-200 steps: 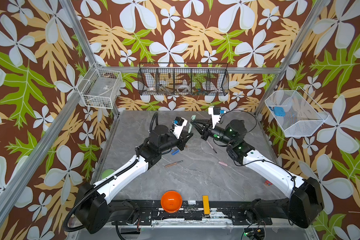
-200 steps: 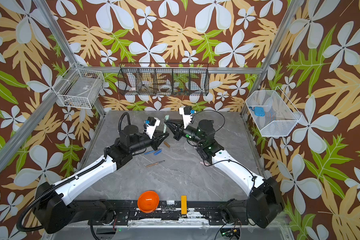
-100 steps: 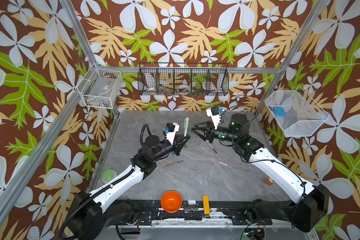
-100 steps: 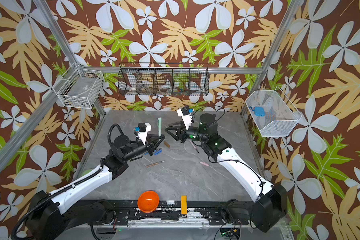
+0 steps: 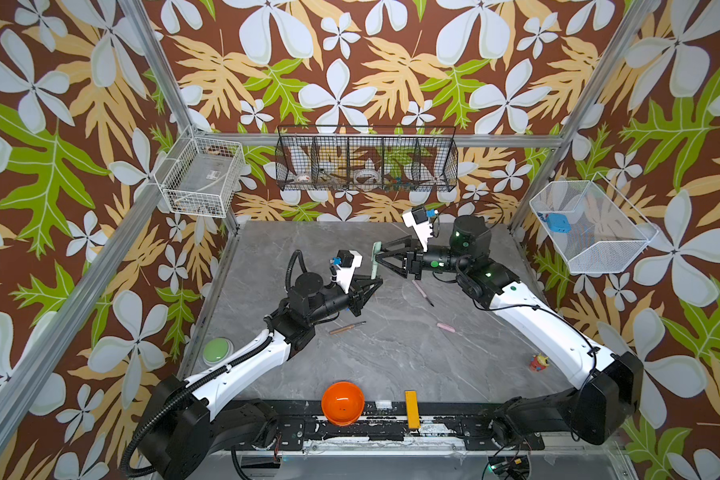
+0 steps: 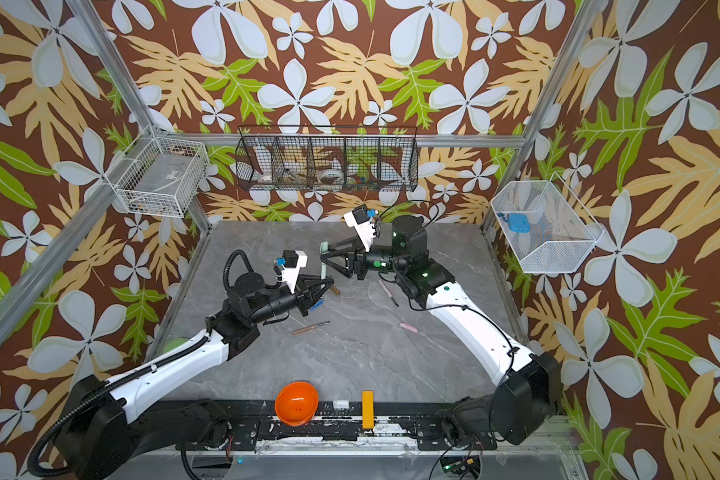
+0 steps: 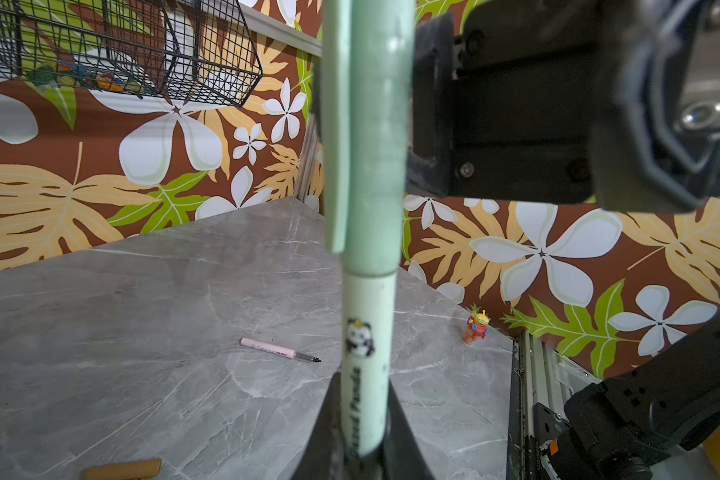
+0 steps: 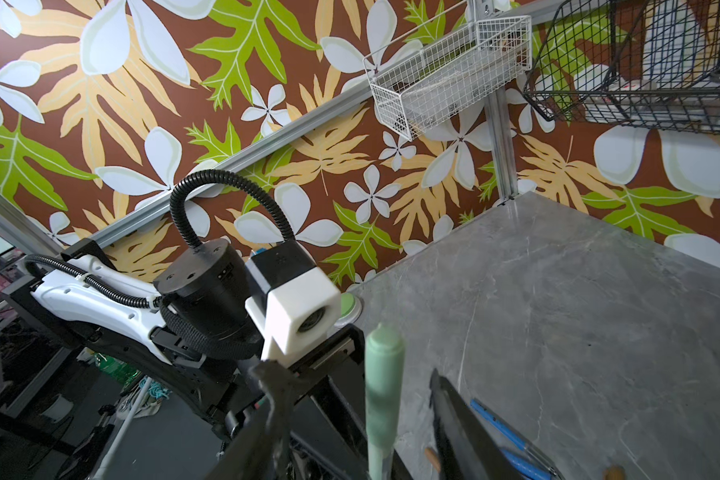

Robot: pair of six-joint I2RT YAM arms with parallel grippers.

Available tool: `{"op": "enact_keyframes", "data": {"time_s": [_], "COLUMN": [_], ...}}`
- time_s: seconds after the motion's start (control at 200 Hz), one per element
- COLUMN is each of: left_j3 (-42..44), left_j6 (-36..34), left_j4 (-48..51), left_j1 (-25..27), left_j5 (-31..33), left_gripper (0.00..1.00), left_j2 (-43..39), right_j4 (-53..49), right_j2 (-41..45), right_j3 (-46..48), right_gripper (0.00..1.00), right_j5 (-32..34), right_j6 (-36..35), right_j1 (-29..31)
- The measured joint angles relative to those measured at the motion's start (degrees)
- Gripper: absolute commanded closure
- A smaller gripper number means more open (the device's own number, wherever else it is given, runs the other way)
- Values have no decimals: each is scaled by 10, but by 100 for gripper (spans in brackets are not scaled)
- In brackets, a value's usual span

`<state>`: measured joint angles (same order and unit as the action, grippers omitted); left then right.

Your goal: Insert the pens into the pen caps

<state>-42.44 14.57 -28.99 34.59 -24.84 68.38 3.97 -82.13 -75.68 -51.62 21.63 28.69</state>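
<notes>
My left gripper point(image 5: 374, 283) is shut on the barrel of the pale green pen point(image 7: 366, 353), which stands upright with its pale green cap point(image 7: 366, 145) seated on top. My right gripper point(image 5: 381, 258) is open, one jaw on each side of that cap point(image 8: 383, 374) and clear of it. On the table lie the pink pen point(image 5: 422, 293), the pink cap point(image 5: 445, 328) and the brown pen point(image 5: 347, 328). The brown cap point(image 6: 334, 289) and the blue pen point(image 8: 504, 432) lie below the grippers, partly hidden in both top views.
An orange bowl point(image 5: 343, 403) and a yellow bar point(image 5: 410, 409) sit at the table's front edge. A red toy figure point(image 5: 537, 362) stands front right, a green button point(image 5: 218, 349) at the left edge. Wire baskets point(image 5: 366, 160) hang on the walls.
My right gripper has opened off the green cap. The left arm has pulled back toward the front left, still holding the capped green pen.
</notes>
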Motion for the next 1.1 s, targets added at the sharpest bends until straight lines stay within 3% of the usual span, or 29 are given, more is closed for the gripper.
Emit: {"op": "enact_keyframes", "data": {"time_s": [0.13, 0.355, 0.726, 1.011, 1.101], "left_j3": [2, -3, -59, -79, -120], "left_j6": [-2, -9, -10, 12, 31], "left_j4": [-8, -15, -10, -16, -54], "left_j1": [2, 3, -1, -42, -49], "left_j5": [4, 5, 22, -43, -8], "left_gripper": [100, 100, 100, 100, 100], "left_j2": [5, 13, 57, 94, 103], "right_j4": [1, 7, 95, 176, 138], "right_j2": [-18, -25, -23, -6, 4], "right_j3": [-11, -21, 16, 99, 102], "right_gripper": [63, 100, 100, 100, 100], "right_j5": [-14, -22, 30, 94, 70], "right_j6": [6, 10, -1, 14, 32], "right_j1": [0, -1, 5, 9, 9]}}
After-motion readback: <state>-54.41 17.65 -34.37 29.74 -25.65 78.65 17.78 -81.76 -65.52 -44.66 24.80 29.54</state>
